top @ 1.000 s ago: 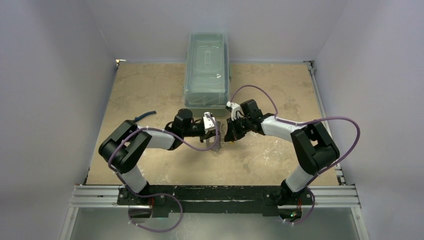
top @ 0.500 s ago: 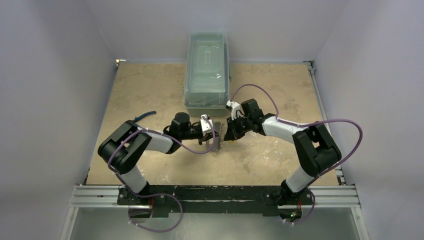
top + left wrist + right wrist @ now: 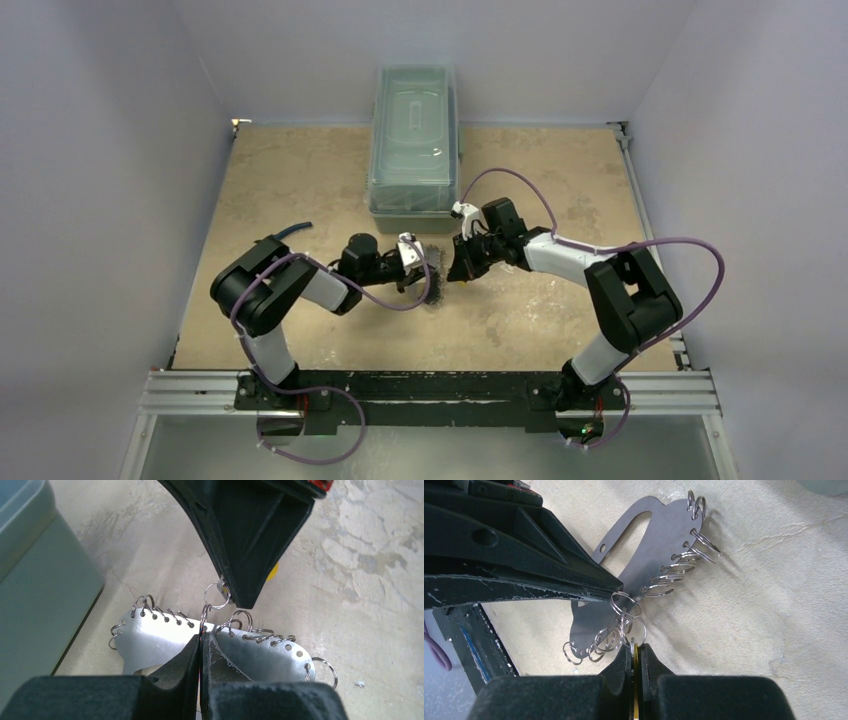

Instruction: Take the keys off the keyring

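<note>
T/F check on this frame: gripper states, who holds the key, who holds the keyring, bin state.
1. The left gripper and the right gripper are both shut. True.
2. The right gripper pinches the yellow-headed key. True.
3. Neither gripper holds the keyring. False: the left gripper clamps it.
4. The plastic bin stands open. False: it is closed.
</note>
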Robot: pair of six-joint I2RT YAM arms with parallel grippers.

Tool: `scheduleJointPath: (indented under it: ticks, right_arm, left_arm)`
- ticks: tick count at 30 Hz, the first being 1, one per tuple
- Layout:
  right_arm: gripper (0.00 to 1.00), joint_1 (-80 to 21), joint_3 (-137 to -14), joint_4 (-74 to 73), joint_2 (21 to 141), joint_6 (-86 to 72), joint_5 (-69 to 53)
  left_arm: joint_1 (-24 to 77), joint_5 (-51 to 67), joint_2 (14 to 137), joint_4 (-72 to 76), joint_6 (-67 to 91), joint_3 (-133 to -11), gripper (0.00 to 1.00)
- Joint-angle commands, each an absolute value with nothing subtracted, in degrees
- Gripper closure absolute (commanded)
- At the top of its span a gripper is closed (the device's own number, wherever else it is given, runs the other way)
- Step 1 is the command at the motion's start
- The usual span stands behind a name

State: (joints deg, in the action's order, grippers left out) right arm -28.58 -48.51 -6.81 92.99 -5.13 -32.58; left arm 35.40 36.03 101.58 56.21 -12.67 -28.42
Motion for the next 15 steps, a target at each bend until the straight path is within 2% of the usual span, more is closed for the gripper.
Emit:
scheduleJointPath:
  ticks: [1,13,15]
  right_arm:
    - [1.00,-28.22,-49.13,-7.37,93.87,-4.36,-33.00]
    - [1.00,-28.21,-51.33,-6.16,97.20,-6.86,-35.13]
    - [1.00,-28.21,-51.19,-6.59,96.93,-6.71,-35.07]
  left_arm:
    - [35.24,33.17,101.86,62.21,-4.84,-30.24,1.00]
    - [36.10,33.43,98.83,60.55,-0.57,-32.12,1.00]
    - [35.74,37.07,98.37,56.38,-4.28,-33.48,1.00]
